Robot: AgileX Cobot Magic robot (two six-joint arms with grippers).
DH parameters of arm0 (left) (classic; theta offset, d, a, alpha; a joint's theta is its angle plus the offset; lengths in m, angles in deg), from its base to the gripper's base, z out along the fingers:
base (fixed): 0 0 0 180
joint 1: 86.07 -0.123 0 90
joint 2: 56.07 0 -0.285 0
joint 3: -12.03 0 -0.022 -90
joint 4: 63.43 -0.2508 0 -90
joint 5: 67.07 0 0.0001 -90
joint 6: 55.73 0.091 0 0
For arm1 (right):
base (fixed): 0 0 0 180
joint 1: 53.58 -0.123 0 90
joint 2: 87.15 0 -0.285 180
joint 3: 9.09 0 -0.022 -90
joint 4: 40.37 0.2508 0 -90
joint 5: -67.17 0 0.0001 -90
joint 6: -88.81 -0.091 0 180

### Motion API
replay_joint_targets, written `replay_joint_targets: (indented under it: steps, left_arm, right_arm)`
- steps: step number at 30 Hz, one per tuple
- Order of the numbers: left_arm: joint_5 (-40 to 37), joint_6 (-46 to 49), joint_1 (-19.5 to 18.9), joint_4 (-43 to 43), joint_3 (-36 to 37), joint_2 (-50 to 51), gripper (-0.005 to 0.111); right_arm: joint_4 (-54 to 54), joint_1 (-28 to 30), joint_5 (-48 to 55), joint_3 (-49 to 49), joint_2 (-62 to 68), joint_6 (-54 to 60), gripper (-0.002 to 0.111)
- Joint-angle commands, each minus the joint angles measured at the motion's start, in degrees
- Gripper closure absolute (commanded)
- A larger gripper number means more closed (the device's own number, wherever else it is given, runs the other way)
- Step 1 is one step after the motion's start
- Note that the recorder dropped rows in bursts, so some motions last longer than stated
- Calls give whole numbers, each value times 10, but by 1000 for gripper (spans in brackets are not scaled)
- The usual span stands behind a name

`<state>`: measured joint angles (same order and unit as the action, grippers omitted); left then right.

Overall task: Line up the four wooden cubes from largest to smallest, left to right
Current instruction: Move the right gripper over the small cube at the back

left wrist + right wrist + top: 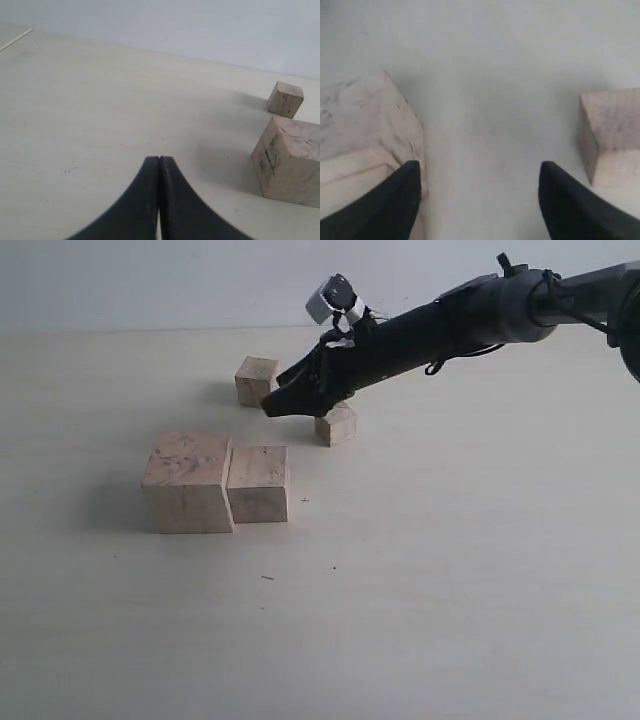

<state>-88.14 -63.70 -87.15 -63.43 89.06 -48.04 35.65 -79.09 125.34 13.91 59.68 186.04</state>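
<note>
The largest of the four wooden cubes (187, 480) stands at the left with the second-largest cube (258, 483) touching its right side. Two small cubes lie farther back, one (256, 380) on the left and one (336, 425) partly under my right arm. My right gripper (272, 405) hovers between them, above the table. In the right wrist view it (477, 170) is open with bare table between the fingers, and a cube on either side (365, 130) (612, 135). My left gripper (159, 160) is shut on nothing, with the largest cube (292, 165) and a small cube (285, 99) ahead of it.
The pale table (450, 570) runs to a light wall at the back. The right arm (470, 320) stretches in from the upper right above the table. The left arm does not show in the exterior view.
</note>
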Motion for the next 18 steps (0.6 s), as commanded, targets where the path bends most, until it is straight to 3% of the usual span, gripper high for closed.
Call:
replay_joint_targets:
  steps: [1, 4, 7, 14, 18]
  left_arm:
    - [5, 3, -2, 7, 2, -2, 107]
    - [5, 3, -2, 7, 2, -2, 107]
    - [5, 3, -2, 7, 2, -2, 107]
    - [5, 3, -2, 7, 2, -2, 107]
    - [5, 3, -2, 7, 2, -2, 107]
  right_arm:
    - [-28, -46, -49, 23, -24, -51, 30]
    - [-160, -79, -102, 64, -25, -135, 28]
    - [-306, -111, -147, 102, -34, -355, 29]
    - [-352, -152, -217, 139, -41, -619, 43]
    - [-465, -162, -225, 160, -41, -791, 44]
